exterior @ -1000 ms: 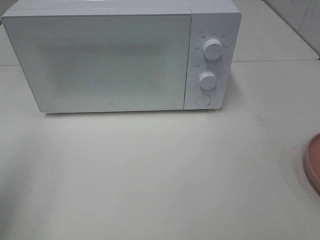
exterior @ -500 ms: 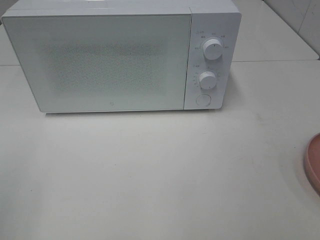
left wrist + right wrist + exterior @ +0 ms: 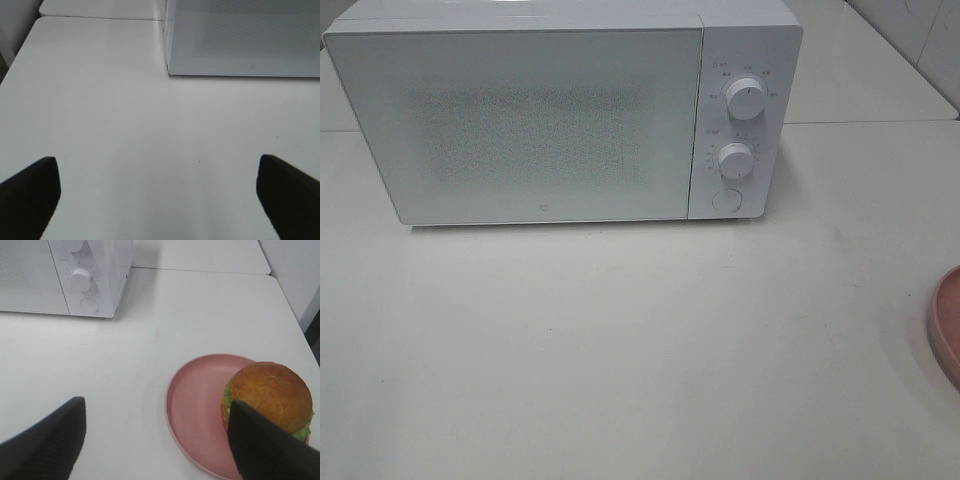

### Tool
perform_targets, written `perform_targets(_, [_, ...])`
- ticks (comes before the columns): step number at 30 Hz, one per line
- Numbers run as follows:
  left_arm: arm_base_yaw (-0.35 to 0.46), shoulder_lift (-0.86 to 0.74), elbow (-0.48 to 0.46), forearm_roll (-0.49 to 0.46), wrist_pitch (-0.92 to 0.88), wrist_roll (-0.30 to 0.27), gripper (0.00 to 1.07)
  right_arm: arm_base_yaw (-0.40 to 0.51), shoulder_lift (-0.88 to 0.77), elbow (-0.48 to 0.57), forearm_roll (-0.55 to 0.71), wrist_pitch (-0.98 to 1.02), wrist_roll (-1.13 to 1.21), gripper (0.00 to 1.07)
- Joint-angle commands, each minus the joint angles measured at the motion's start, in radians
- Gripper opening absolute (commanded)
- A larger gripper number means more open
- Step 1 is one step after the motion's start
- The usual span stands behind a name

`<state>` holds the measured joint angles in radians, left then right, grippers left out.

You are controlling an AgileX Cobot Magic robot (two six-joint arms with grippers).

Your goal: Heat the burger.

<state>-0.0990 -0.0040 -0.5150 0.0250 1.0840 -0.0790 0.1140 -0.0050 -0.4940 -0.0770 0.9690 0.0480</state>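
Only your right wrist view shows the burger [image 3: 267, 397] on the plate [image 3: 192, 410]; overhead catches just the plate's rim at the tabletop's [image 3: 640, 350] right edge. Both tools, left tool [image 3: 157, 192] and right tool [image 3: 157, 440], hover spread, empty.

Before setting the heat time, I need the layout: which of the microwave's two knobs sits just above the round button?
The lower knob; the upper knob sits higher, farther from the button.

A burger [image 3: 270, 392] with a glossy golden-brown domed bun and green lettuce at its edge sits upright on a pink plate [image 3: 192, 405], toward the plate's side farther from the microwave [image 3: 60, 275]
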Motion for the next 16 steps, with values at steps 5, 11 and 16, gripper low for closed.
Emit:
perform_targets(5, [0.058,-0.024,-0.001,-0.010,-0.014,0.003,1.00,-0.002,-0.025,0.001,0.002,-0.008,-0.010,0.76])
perform_targets(11, [0.056,-0.024,-0.001,-0.010,-0.014,0.003,1.00,-0.002,-0.025,0.001,0.002,-0.008,-0.010,0.76])
perform_targets(16, [0.056,-0.024,-0.001,-0.010,-0.014,0.003,1.00,-0.002,-0.025,0.001,0.002,-0.008,-0.010,0.76])
